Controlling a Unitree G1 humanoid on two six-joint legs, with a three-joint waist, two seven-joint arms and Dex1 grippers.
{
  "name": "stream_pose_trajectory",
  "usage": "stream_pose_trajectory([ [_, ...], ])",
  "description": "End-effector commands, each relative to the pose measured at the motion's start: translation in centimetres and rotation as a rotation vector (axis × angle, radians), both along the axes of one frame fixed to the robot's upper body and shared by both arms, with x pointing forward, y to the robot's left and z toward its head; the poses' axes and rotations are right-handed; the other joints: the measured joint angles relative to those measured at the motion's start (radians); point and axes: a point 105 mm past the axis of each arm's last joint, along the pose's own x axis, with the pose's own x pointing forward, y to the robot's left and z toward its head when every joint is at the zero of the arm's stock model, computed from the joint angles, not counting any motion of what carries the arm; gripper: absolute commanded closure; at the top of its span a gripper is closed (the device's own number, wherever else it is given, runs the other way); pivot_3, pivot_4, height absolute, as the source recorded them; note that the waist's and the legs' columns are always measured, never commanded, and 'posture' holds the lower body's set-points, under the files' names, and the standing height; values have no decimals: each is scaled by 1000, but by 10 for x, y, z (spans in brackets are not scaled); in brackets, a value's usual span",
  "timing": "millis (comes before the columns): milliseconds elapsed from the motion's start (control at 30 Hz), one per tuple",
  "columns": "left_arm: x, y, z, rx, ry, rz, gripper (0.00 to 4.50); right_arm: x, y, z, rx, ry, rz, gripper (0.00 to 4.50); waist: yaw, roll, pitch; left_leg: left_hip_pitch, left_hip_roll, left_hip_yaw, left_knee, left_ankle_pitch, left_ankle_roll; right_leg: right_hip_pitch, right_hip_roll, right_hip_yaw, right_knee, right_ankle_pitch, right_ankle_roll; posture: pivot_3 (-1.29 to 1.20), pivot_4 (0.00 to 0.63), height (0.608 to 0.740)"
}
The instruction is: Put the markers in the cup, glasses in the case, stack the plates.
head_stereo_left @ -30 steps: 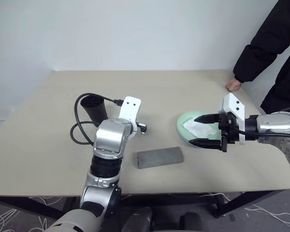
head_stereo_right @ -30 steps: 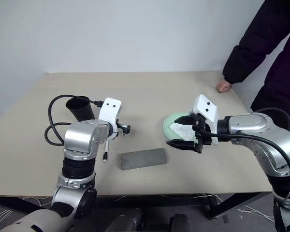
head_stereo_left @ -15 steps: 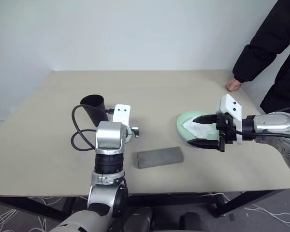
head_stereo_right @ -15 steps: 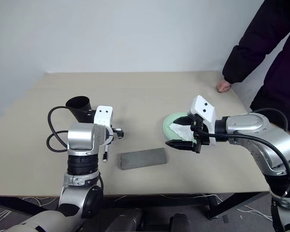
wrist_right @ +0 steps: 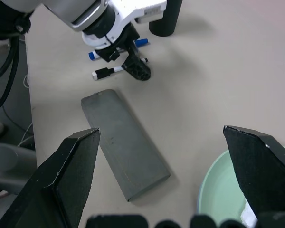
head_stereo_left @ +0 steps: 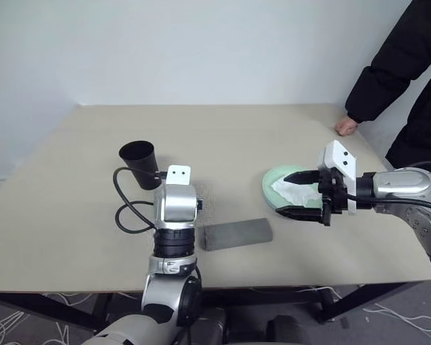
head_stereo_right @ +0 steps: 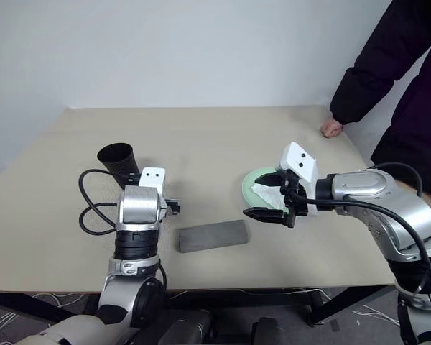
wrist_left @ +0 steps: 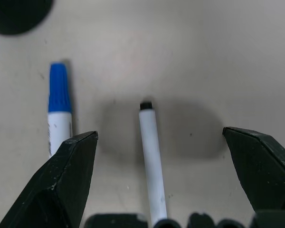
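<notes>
The left tool [wrist_left: 159, 178], fingers apart, hangs over the thin marker [wrist_left: 152, 156] on the worktop [head_stereo_left: 273, 144]; the blue marker [wrist_left: 59, 111] lies beside it, near the cup [head_stereo_left: 140, 164]. The right tool [head_stereo_left: 302, 195], also apart and empty, hovers at the green plate [head_stereo_left: 269, 188]. The case [head_stereo_left: 238, 233] lies between the two tools.

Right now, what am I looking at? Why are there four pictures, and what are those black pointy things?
It's a robot with two arms at a table. Two pictures come from cameras in its head, looking down. The other two come from cameras on its wrists, so the black points are the fingers of each tool.

The left tool is open, holding nothing, right above a thin black-tipped marker. A blue-capped marker lies beside it, and a black cup stands nearby.

The right tool is open too, hovering by a green plate with white tissue on it. A grey case lies between the arms.

A person's hand rests on the far corner.
</notes>
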Motion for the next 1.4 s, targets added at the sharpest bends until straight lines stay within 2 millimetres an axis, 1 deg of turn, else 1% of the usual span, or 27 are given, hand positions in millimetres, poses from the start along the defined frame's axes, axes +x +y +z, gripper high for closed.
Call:
stream_pose_trajectory([
  [33,1,1,10,8,-16,21,386,2,0,13,13,-61,-2,0,0,0,0,0,0,0,0,0,0,0,0,0,0,0,0,0,0,727],
  [67,0,1,10,8,-10,23,611,2,0,13,13,-61,-2,0,-1,0,0,0,0,0,0,0,0,0,0,0,0,0,0,0,0,727],
  [133,-1,1,9,11,-1,20,1333,2,1,13,14,-63,-3,0,-2,0,0,0,0,0,0,0,0,0,0,0,0,0,0,0,0,727],
  [167,-2,1,9,12,4,21,1582,2,1,13,14,-64,-2,0,-2,0,0,0,0,0,0,0,0,0,0,0,0,0,0,0,0,727],
  [233,-3,1,8,9,12,20,2339,2,1,13,14,-65,-2,0,-1,0,0,0,0,0,-1,0,0,0,0,0,0,0,0,0,0,727],
  [300,-4,2,8,14,21,24,2982,2,1,13,14,-66,-2,0,-1,0,0,0,0,0,-1,0,0,0,0,0,0,0,0,0,0,727],
  [433,-8,3,5,18,44,30,4475,2,1,14,14,-68,0,0,-1,0,0,0,0,-1,-1,0,0,0,0,0,0,0,0,0,0,727],
  [633,-10,2,2,6,60,17,4475,2,1,14,14,-71,1,0,-1,0,0,0,0,-1,-1,0,0,-1,0,0,0,0,0,0,0,727],
  [667,-9,-1,4,-8,53,9,4475,2,2,14,14,-72,2,0,-1,0,0,0,0,-1,-2,0,0,-1,0,0,0,0,0,0,0,727],
  [733,-4,-13,11,-60,19,-57,4475,2,2,14,14,-72,1,0,-1,0,0,0,0,-1,-2,0,0,-1,0,0,0,0,0,0,0,727],
  [833,5,-47,36,-235,-89,-227,4475,2,2,13,15,-72,3,0,1,0,0,0,0,-1,-2,0,0,-1,0,0,0,0,0,0,0,727],
  [867,6,-55,42,-277,-110,-264,4475,2,2,13,15,-72,3,0,2,-1,1,0,0,-1,-2,0,0,-1,-1,-1,0,0,0,0,0,727],
  [933,14,-63,73,-336,-237,-331,4475,3,3,13,15,-73,3,0,0,-1,1,-1,0,-2,-1,0,0,-1,-1,-2,0,0,0,0,0,727],
  [1000,29,-61,111,-352,-426,-351,4475,3,3,14,16,-75,3,0,0,-2,2,-1,0,-2,-2,0,0,-1,-1,-1,0,0,0,0,0,727],
  [1033,36,-57,127,-350,-515,-351,4475,4,3,13,17,-76,3,0,-1,-2,2,-1,0,-2,-2,0,0,-1,-1,-1,0,0,0,0,0,727],
  [1133,56,-38,176,-291,-820,-308,4475,4,4,13,19,-78,2,0,-2,-2,2,0,1,-1,-3,0,0,-1,-1,0,-1,0,0,0,0,727],
  [1200,62,-30,198,-251,-961,-321,4475,4,4,13,21,-79,2,0,0,-2,2,0,1,0,-4,0,0,-2,-1,0,-1,0,0,0,0,727],
  [1233,65,-23,208,-207,-1034,-313,4475,4,5,13,22,-80,2,0,0,-2,2,0,1,0,-4,0,0,-2,-1,0,-1,0,0,0,0,727],
  [1267,67,-12,219,-147,-1120,-279,4475,4,5,13,23,-81,2,0,0,-2,2,0,1,0,-4,0,0,-2,0,0,-1,0,0,0,0,727],
  [1333,70,0,228,-103,-1200,-270,4475,4,6,14,26,-83,2,0,0,-2,2,0,1,0,-2,0,0,-2,0,1,-1,0,0,0,0,727],
  [1400,75,11,233,-105,-1238,-260,4475,5,6,14,28,-84,1,0,0,-2,2,0,1,1,-1,0,0,-1,0,1,-1,1,1,0,0,727],
])
